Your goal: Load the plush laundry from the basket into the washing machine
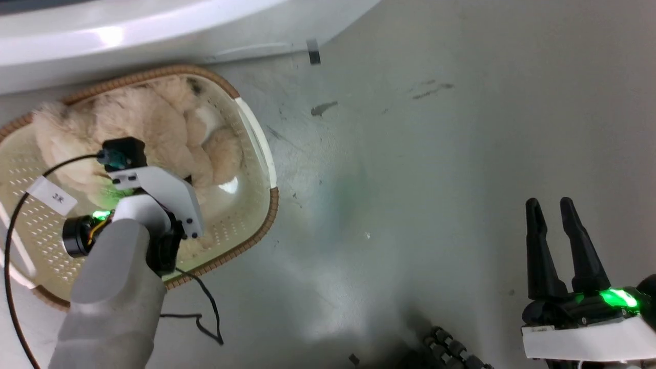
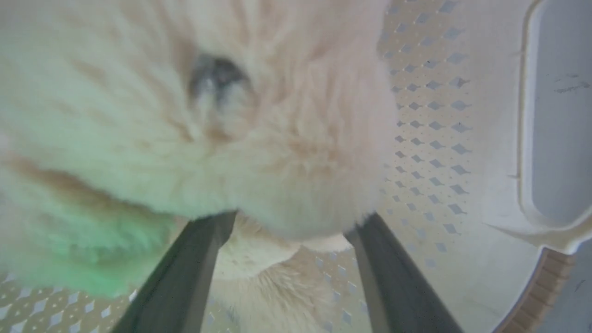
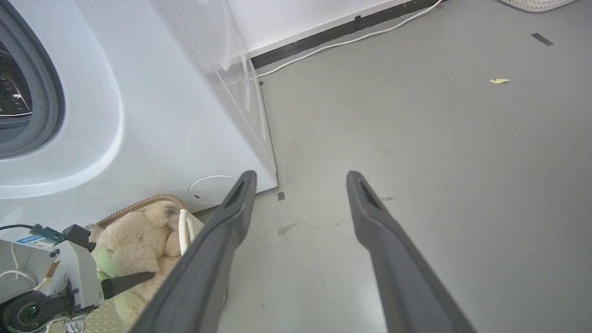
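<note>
The robot's right gripper [image 1: 549,205] hangs at 4 o'clock in the head view, its two dark fingers spread wide and holding nothing above the bare grey floor [image 1: 435,154]. At 8 o'clock the pale left forearm reaches down into the basket [image 1: 272,205]. The left gripper [image 2: 296,219] there is also wide open. In its wrist view the two fingers [image 2: 194,259] stand on either side of a bulge of the stuffed toy [image 1: 154,118], their tips lost in the fur and the jaws not closed on it. A green glow tints the fur at 8 o'clock in that view. The cream toy lies inside the basket, heaped toward its far end. A black cable [image 1: 217,323] trails onto the floor just beside the basket's brown rim. Beyond the basket, at 11 o'clock, stands the white washing machine [image 1: 102,36], with the basket's far rim just beside its front. The right wrist view shows the machine's grey-ringed port [image 3: 51,92] at 9 o'clock. Farther off, at 1 o'clock, a white cable [image 3: 347,42] runs along the foot of the wall.
</note>
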